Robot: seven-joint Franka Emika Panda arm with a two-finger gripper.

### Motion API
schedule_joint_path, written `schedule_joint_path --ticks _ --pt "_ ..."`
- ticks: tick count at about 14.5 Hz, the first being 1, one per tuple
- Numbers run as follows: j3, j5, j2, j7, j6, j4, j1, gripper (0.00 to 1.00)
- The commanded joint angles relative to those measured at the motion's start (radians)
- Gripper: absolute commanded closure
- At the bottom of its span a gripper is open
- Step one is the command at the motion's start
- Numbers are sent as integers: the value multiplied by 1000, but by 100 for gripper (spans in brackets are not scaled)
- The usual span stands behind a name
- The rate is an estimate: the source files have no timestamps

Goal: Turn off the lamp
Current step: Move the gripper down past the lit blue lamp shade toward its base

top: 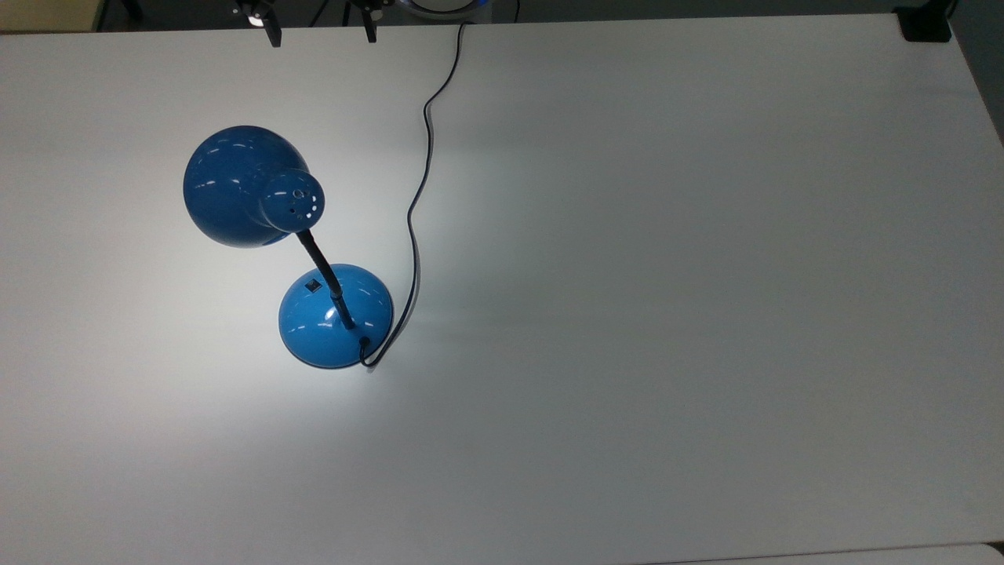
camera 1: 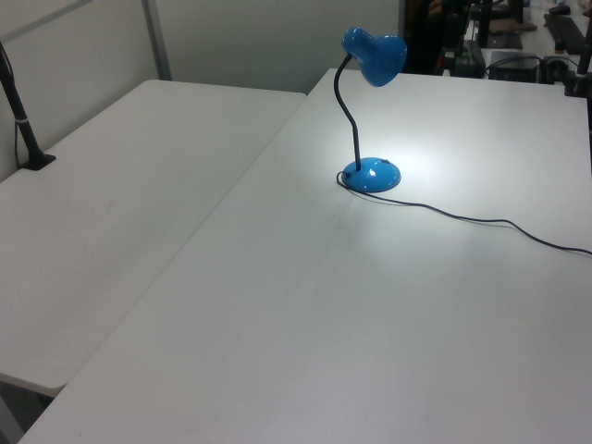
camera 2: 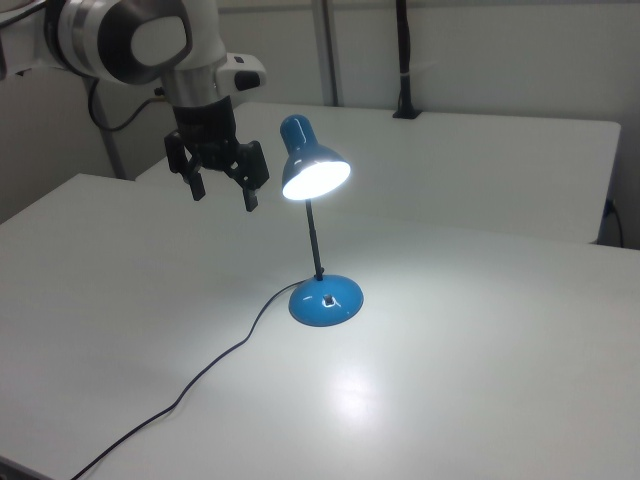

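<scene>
- Cord (camera 2: 190, 385): black, nearest the right view's camera; runs across the desk (camera 2: 480, 400) from the near edge up to the lamp's base, with slack curves along the way.
- Lamp (camera 2: 312, 170): glossy blue, lit; a bright pool of light lies on the desk around its foot. In the top view it stands toward the top view's left half, nearer the far edge than the near one, well clear of every corner.
- Base (top: 336, 315): round blue dome, flat on the desk; black neck rises from it and bends to carry the shade.
- Switch (top: 314, 286): small black rocker on the slope of the base, on the side below the shade; in the right view it faces the camera.
- Shade (top: 235, 187): overhangs the desk just beyond the base, so it partly roofs the approach to the switch.
- Pincer (camera 2: 222, 195): fingers apart, holding nothing, pointing downward; hangs high above the desk, level with the shade and just beside it on the right view's left.
- Arm pose: wrist upright, last link vertical, not touching the lamp.
- Step in hand, as judged: the approach to the switch; task not yet done.
- Advice: descend clear of shade and neck, bring one fingertip over the switch, press straight down so the light base neither slides nor tips, and keep off the cord.
</scene>
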Motion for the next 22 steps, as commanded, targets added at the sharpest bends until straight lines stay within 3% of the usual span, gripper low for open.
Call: schedule_joint_path --ticks 1,11,16,20,21,22 --pt "2 -10 3 17 6 4 4 0" --pt "2 -10 0 2 5 3 -2 0" --pt "-8 -28 9 -449 0 -26 -51 0" --pt "-8 -41 69 -489 118 -54 -111 0" --pt "-8 -41 87 -491 162 -71 -121 4" --pt "-8 -33 108 -485 205 -77 -126 21"
